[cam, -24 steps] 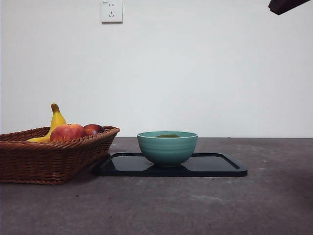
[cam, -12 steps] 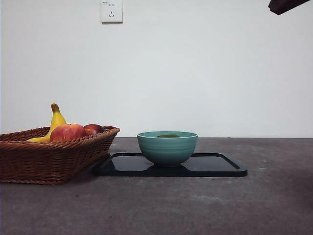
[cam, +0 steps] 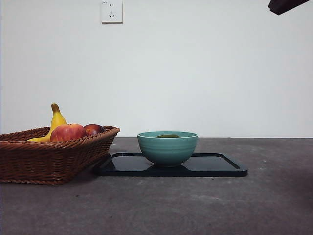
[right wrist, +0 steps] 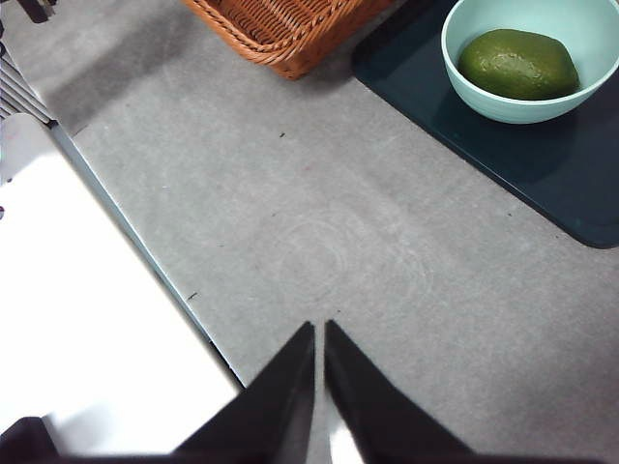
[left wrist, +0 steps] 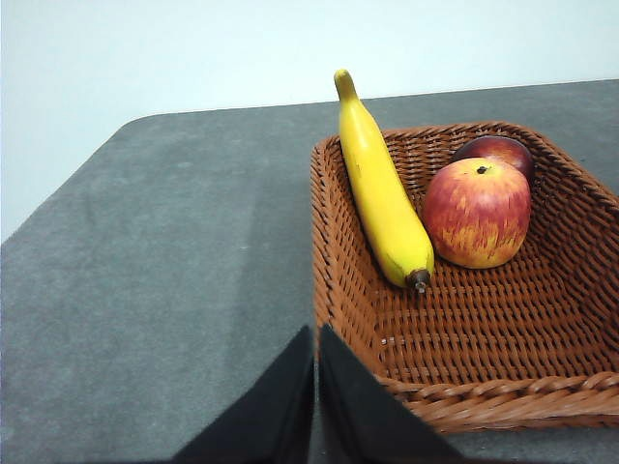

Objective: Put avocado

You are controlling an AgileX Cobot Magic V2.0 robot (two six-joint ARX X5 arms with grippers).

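Observation:
The dark green avocado point(right wrist: 518, 64) lies inside the teal bowl point(right wrist: 464, 60). In the front view only its top point(cam: 167, 135) shows above the rim of the bowl point(cam: 167, 148). The bowl stands on a black tray point(cam: 215, 166). My right gripper point(right wrist: 319, 333) is shut and empty, high above the bare table, well away from the bowl; a black tip point(cam: 286, 5) shows at the front view's top right corner. My left gripper point(left wrist: 316, 338) is shut and empty, beside the near corner of the wicker basket point(left wrist: 464, 387).
The wicker basket point(cam: 44, 156) at the left holds a yellow banana point(left wrist: 382, 193), a red apple point(left wrist: 476, 213) and a darker red fruit point(left wrist: 498, 150) behind it. Its corner also shows in the right wrist view point(right wrist: 280, 24). A white surface point(right wrist: 87, 319) borders the table's edge.

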